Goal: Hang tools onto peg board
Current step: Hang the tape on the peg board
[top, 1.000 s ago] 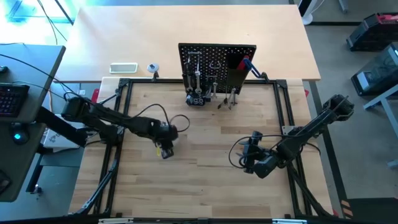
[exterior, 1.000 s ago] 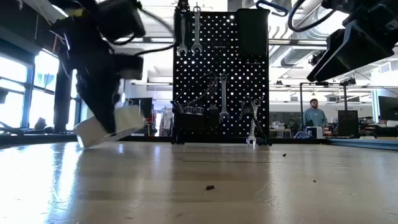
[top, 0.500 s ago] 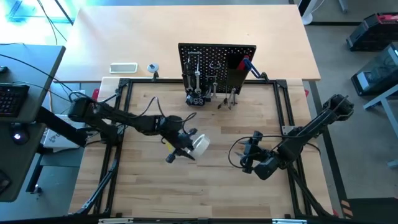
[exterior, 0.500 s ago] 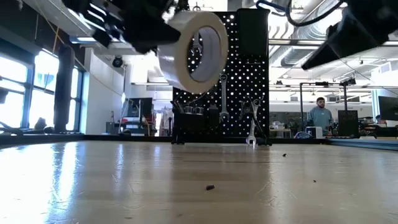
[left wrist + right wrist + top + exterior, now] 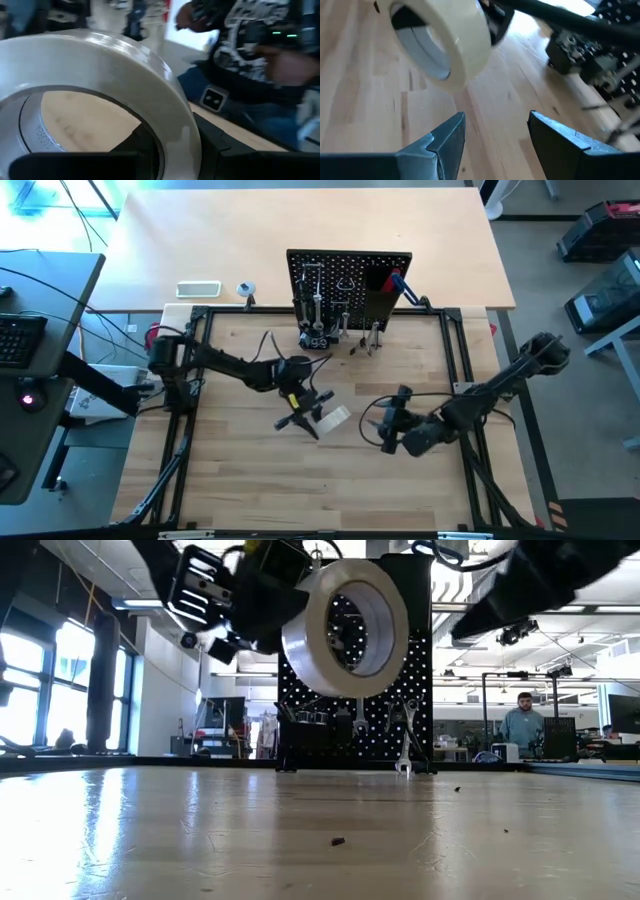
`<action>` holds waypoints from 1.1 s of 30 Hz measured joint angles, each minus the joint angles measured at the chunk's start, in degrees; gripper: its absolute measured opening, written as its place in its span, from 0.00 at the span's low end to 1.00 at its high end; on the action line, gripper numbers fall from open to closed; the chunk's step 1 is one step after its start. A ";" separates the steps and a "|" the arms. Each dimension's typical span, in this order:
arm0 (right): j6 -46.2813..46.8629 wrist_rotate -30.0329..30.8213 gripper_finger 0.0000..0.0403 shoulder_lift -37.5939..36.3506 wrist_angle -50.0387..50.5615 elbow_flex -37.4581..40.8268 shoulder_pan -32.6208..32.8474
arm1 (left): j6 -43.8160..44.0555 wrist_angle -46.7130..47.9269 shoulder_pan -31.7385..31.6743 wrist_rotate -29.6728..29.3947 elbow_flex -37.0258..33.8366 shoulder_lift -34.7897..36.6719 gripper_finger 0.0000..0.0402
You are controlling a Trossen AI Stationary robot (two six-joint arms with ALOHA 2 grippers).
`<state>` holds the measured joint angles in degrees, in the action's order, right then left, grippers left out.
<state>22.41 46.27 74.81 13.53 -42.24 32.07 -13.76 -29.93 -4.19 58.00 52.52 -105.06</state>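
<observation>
So the pale tape roll [image 5: 345, 628] is now off the table [image 5: 250, 480] and up in the air, where half a second back it was only just being carried in, and a second back it was still down low near the table's left side, tilted against the wood. It is clamped by the left gripper [image 5: 300, 402], whose fingers are closed through the roll's rim, one inside the core and one outside by the look of the left wrist view. Over the same second the left arm is swung from the left side toward the middle of the table, and the right gripper [image 5: 495, 132] is brought in a bit closer too, jaws spread wide and holding nothing, pointed at the roll from the right. Judging by that, the pickup step is done and either a handover or the carry to a hook comes next. The peg board [image 5: 350, 280] is at the middle of the table's far edge, well apart from the roll, with wrenches [image 5: 360, 690] already hung on it. The roll is held upright on edge, its open core faced roughly toward the table's near edge in the low view, so the axis through the hole is run near-to-far, which seems handy for sliding over a hook.
</observation>
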 joint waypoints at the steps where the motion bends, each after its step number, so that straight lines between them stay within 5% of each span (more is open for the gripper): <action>1: -2.09 -1.30 0.53 0.00 -1.67 0.00 -0.99 | -0.25 0.12 -0.23 1.92 0.93 -0.85 0.17; 14: -16.48 -28.24 0.53 -0.24 -13.94 0.00 -13.68 | -1.53 0.11 -5.32 21.74 7.29 -2.99 0.17; 26: -18.38 -45.82 0.53 -0.20 -23.21 0.07 -21.98 | -0.99 0.07 -5.22 27.29 7.62 -2.99 0.17; 33: -19.90 -47.89 0.53 -0.22 -28.24 0.00 -22.07 | -0.90 0.13 -5.18 27.89 7.59 -2.99 0.17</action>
<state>2.51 -1.63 74.59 -14.71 -42.24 10.00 -14.66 -29.80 -9.37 85.89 60.12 -108.05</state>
